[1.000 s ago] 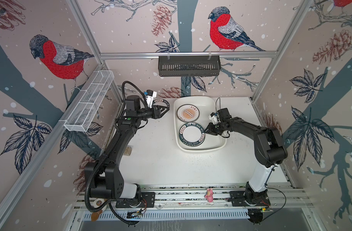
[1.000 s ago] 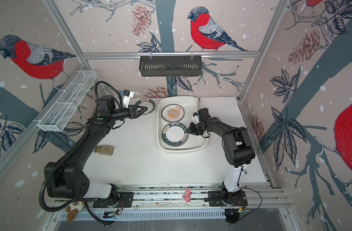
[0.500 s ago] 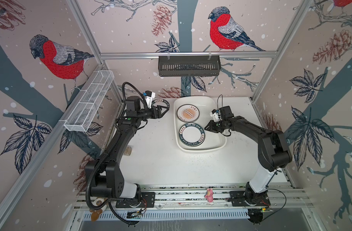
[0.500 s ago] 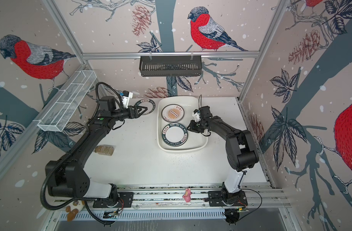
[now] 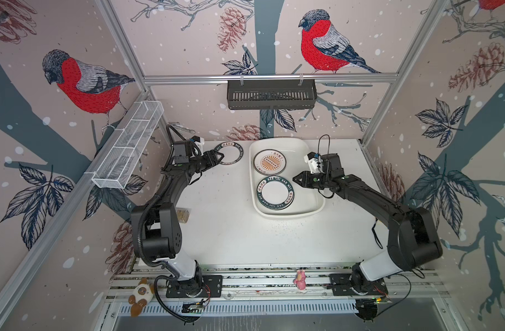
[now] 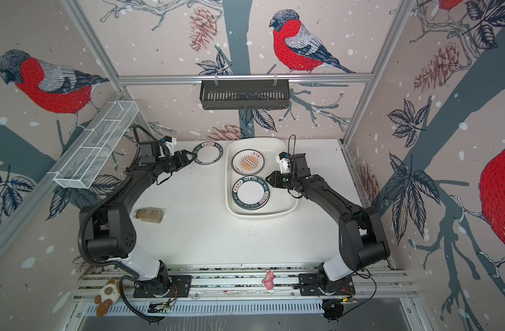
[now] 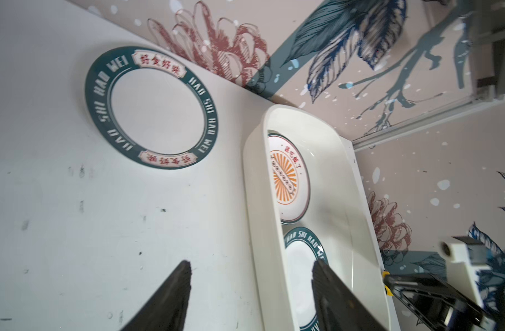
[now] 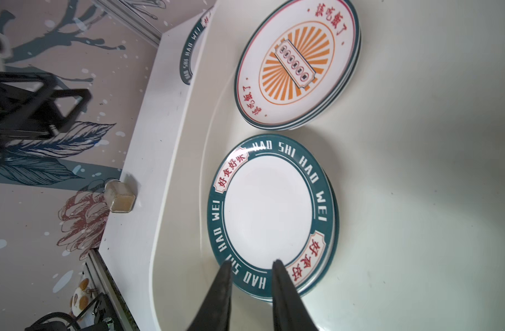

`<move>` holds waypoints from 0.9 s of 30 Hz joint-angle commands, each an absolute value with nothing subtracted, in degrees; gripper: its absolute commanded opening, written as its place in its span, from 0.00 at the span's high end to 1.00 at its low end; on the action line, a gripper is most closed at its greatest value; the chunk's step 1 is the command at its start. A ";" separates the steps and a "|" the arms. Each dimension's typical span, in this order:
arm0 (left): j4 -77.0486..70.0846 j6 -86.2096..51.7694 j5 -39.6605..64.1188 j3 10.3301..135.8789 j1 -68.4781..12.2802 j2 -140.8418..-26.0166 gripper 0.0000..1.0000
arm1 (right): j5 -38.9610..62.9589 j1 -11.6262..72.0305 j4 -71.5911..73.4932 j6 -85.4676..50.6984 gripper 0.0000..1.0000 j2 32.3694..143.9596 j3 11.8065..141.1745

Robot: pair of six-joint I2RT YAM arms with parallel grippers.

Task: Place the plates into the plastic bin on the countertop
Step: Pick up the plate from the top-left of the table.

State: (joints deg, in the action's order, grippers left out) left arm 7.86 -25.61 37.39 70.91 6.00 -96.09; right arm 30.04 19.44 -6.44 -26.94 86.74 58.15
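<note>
One plate lies beside the plastic bin, two stacks within; left gripper and right gripper stand apart.

The white plastic bin, round-cornered with shallow sloping walls, sat toward the back of the speckled white surface. Inside it two small stacks lay flat, almost touching: at the far end a cream sunburst plate with orange rays topped its pile, and at the near end a dark-green-rimmed plate lettered HAO SHI HAO WEI topped another. A third plate, of the same green-rimmed kind, lay flat on the surface just outside the bin's far left corner.
</note>
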 commanded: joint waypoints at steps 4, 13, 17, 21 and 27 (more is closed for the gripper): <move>4.75 -30.43 37.24 72.78 8.39 -103.32 0.39 | 29.00 19.42 1.61 -30.44 0.73 84.14 54.73; 3.34 -28.87 32.11 79.56 8.53 -111.50 0.44 | 28.05 19.36 3.64 -31.89 0.73 83.30 53.57; 2.66 -27.50 31.61 82.12 8.52 -114.93 0.44 | 27.63 19.40 4.76 -32.17 0.73 83.21 53.13; 3.23 -25.45 34.10 87.11 8.52 -120.34 0.44 | 26.81 19.20 6.25 -32.48 0.73 83.61 52.97; 4.99 -23.18 33.65 92.86 8.44 -125.93 0.45 | 27.03 19.13 8.58 -33.39 0.73 84.76 53.17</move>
